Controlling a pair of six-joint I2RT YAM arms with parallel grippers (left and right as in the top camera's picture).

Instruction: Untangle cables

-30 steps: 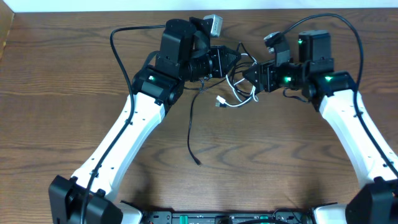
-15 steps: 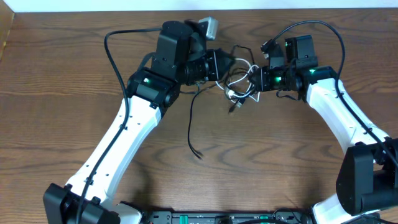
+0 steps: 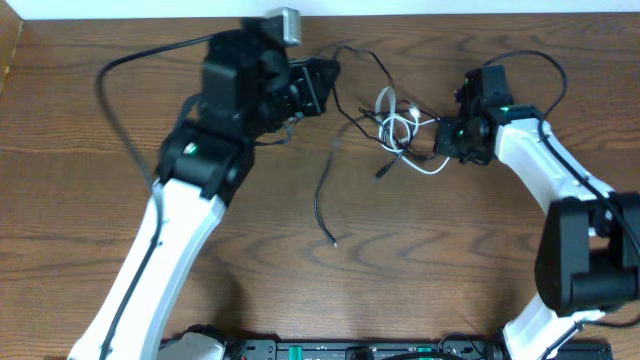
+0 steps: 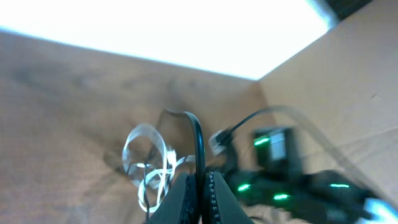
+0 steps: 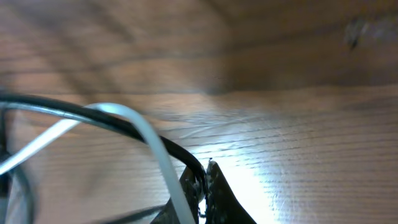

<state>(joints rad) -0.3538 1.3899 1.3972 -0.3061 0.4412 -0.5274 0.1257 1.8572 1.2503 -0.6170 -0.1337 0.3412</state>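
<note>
Arms swung apart in the last second, left end effector (image 3: 328,75) and right end effector (image 3: 447,142) each clamped on a black cable (image 4: 198,140), spreading the white cable (image 3: 402,125) tangle.

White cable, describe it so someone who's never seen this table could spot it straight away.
On the wooden table, look at the far middle, in the small knot between the two arms, just by the right tool. The white cable is the looped one there; it is a pale cord among thin black cords.
</note>
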